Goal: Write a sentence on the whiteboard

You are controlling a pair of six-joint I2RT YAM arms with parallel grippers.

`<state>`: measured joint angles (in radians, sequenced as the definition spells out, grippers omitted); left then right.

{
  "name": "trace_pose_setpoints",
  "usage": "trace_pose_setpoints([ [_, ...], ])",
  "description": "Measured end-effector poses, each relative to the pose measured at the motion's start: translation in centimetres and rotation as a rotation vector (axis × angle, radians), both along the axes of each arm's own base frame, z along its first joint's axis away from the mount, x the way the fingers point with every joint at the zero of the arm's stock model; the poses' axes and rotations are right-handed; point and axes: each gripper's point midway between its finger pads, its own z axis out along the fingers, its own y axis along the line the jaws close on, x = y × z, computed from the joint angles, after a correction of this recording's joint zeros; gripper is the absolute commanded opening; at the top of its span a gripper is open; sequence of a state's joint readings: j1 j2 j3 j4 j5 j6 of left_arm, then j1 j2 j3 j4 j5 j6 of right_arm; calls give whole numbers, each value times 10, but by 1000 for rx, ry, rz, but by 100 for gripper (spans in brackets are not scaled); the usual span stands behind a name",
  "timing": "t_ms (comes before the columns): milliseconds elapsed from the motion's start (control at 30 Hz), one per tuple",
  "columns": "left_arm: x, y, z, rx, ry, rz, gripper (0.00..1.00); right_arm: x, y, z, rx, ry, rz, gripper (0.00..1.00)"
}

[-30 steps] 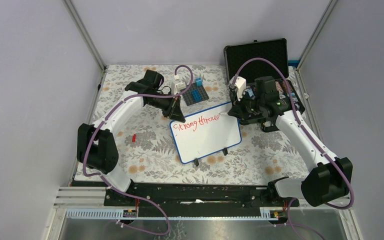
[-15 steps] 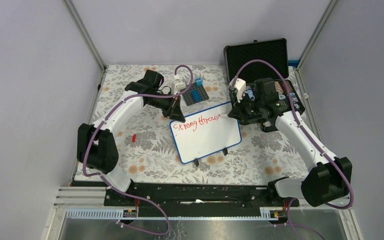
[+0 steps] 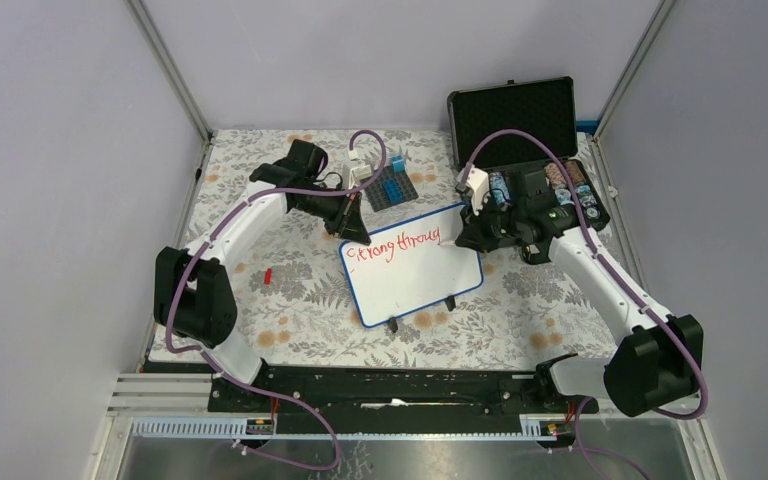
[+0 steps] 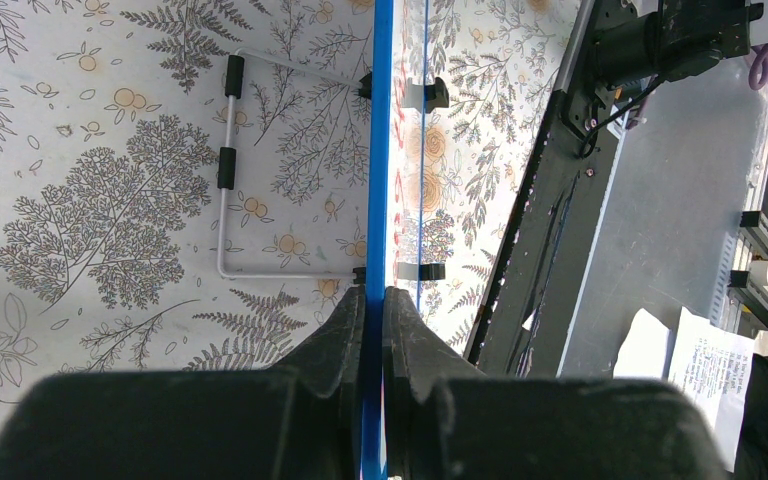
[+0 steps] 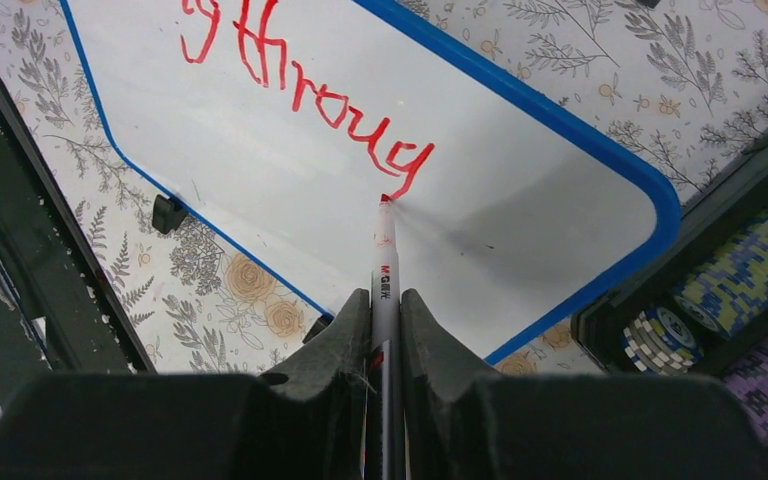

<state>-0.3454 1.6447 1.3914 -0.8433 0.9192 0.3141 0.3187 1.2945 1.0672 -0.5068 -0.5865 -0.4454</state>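
Black right pincer (image 5: 384, 300) is seen clamped on a slim marker (image 5: 385, 250), whose red tip is set against the glossy whiteboard (image 5: 260, 160) at the tail of the last red letter. The marker's rear is hidden between the fingers. Edge-on, the board's thin blue rim is gripped by the left pincer (image 4: 372, 305). The board is stood mid-way on the floral-printed surface (image 4: 110, 200), near the foam-lined case (image 3: 512, 108).

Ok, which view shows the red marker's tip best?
Right wrist: the slim red-tipped marker is centred, close up, tip touching the white blue-rimmed whiteboard at the last letter. Top external shows barely a speck; left wrist none.
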Motion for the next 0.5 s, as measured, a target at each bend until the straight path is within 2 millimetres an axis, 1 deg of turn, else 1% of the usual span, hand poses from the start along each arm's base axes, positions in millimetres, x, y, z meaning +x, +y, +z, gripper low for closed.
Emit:
trace_pose_setpoints([
  [200,0,0,0,0,1,0,0,-6,10,2,11,4,32,0],
  [367,0,0,0,0,1,0,0,-4,15,16,38,-11,39,0],
  [500,0,0,0,0,1,0,0,2,14,26,47,-35,28,0],
])
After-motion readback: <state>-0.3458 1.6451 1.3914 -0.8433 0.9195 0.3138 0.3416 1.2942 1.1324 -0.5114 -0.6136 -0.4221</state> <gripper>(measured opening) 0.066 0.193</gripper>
